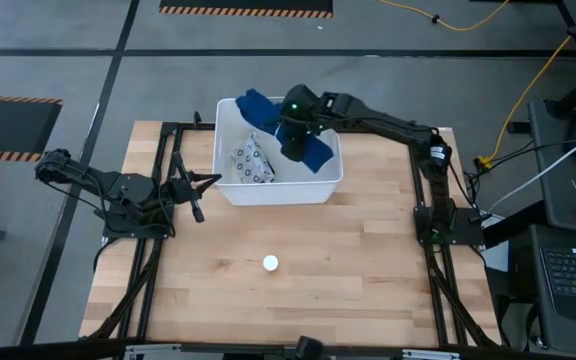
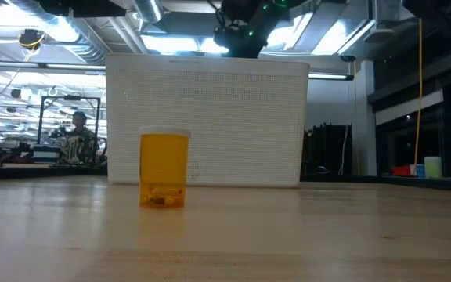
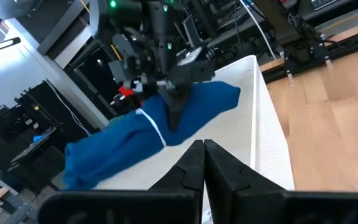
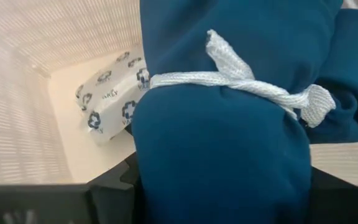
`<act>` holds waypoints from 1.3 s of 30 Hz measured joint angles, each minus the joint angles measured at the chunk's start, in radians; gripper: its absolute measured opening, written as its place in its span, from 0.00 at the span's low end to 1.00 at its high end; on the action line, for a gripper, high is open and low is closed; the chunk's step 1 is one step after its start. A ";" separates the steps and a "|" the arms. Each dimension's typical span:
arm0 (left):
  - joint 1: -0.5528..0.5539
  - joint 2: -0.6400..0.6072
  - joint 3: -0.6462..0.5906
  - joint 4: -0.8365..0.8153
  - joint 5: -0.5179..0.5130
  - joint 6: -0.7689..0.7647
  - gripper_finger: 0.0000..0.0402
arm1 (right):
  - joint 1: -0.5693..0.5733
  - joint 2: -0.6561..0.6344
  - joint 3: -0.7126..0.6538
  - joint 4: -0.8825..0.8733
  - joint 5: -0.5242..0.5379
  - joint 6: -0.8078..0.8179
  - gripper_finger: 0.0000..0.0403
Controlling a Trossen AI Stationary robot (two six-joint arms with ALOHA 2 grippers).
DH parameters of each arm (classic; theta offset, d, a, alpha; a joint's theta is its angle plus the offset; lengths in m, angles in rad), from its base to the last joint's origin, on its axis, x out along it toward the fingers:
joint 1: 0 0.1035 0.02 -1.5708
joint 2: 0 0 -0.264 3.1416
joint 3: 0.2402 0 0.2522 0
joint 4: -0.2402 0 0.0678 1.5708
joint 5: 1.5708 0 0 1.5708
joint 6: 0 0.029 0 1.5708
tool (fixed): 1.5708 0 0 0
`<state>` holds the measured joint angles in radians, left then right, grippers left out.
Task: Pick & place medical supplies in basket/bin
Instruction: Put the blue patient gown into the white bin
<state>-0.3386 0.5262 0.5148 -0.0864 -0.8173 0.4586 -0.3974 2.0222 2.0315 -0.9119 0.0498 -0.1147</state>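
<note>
The long dark-blue cloth bundle [image 1: 313,152] tied with a white band [image 4: 241,84] hangs over the white tub [image 1: 230,190], held by my right gripper [image 1: 295,135], which is part open around it. The grey-white patterned packet [image 1: 253,162] lies on the tub's floor, and the right wrist view shows the packet [image 4: 114,102] beside the bundle. The small white round object [image 1: 270,263] stands on the table nearer than the tub; in the low view the object [image 2: 164,168] is an amber vial with a white cap. My left gripper [image 1: 196,195] waits shut, left of the tub. My right gripper pinches the bundle near its middle [image 3: 182,115], close to the white band, coming from above and pointing down, with the fingers across its length. The bundle sits tilted above the tub's inside, one end [image 1: 253,100] over the far rim. Whether it rests on anything, I cannot tell.
The tub stands at the far middle of the wooden table [image 1: 368,260]. Black frame rails [image 1: 158,260] run along the left and right sides. Bare wood lies around the vial and toward the near edge. A person [image 2: 77,137] sits far off in the room behind.
</note>
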 joint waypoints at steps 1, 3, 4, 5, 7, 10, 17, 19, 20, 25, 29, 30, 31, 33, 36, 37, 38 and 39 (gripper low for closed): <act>0.000 0.000 0.000 0.000 0.000 0.000 0.01 | 0.000 0.007 0.000 0.000 0.000 0.000 0.48; 0.000 0.000 0.000 0.000 0.000 0.000 0.02 | 0.000 0.021 0.000 0.005 0.000 -0.002 0.48; 0.000 0.000 0.000 0.000 0.000 0.000 0.02 | -0.001 0.030 0.000 0.004 0.000 -0.003 0.48; 0.000 0.000 0.000 0.000 0.001 0.000 0.02 | -0.001 0.039 0.000 0.005 -0.002 -0.007 0.48; 0.000 0.000 0.000 0.000 0.003 0.000 0.03 | -0.003 0.058 0.000 0.004 -0.012 -0.021 0.48; 0.000 0.000 0.000 0.000 0.003 0.000 0.02 | -0.007 0.089 0.000 0.004 -0.037 -0.023 0.48; 0.000 0.000 0.000 0.000 0.003 0.000 0.01 | -0.025 0.162 -0.001 0.000 -0.081 -0.025 0.48; 0.000 0.000 0.000 0.000 0.003 0.000 0.01 | -0.033 0.178 -0.001 0.001 -0.080 -0.025 0.48; 0.000 0.000 0.000 0.000 0.003 0.000 0.01 | -0.036 0.188 -0.001 0.001 -0.080 -0.025 0.48; 0.000 0.000 0.000 0.000 0.003 0.000 0.02 | -0.046 0.217 -0.001 0.001 -0.080 -0.029 0.48; 0.000 0.000 0.000 0.000 0.003 0.000 0.01 | -0.046 0.236 -0.001 0.004 -0.080 -0.053 0.48; 0.000 0.000 0.000 0.000 0.003 0.000 0.01 | -0.046 0.238 -0.001 0.004 -0.079 -0.052 0.48; 0.000 0.000 0.000 0.000 0.003 0.000 0.01 | -0.046 0.238 -0.001 0.004 -0.079 -0.052 0.48; 0.000 0.000 0.000 0.000 0.003 0.000 0.01 | -0.046 0.239 -0.001 0.004 -0.079 -0.052 0.48; 0.000 0.000 0.000 0.000 0.003 0.000 0.01 | -0.046 0.239 -0.001 0.005 -0.079 -0.052 0.48; 0.000 0.000 0.000 0.000 0.003 0.000 0.02 | -0.046 0.239 -0.001 0.005 -0.079 -0.052 0.48; 0.000 0.000 0.000 0.000 0.003 0.000 0.02 | -0.046 0.239 -0.001 0.006 -0.079 -0.053 0.48; 0.000 0.000 0.000 0.000 0.003 0.000 0.02 | -0.046 0.239 -0.001 0.008 -0.079 -0.052 0.48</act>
<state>-0.3386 0.5262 0.5148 -0.0866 -0.8139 0.4585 -0.4435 2.2608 2.0304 -0.9041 -0.0292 -0.1671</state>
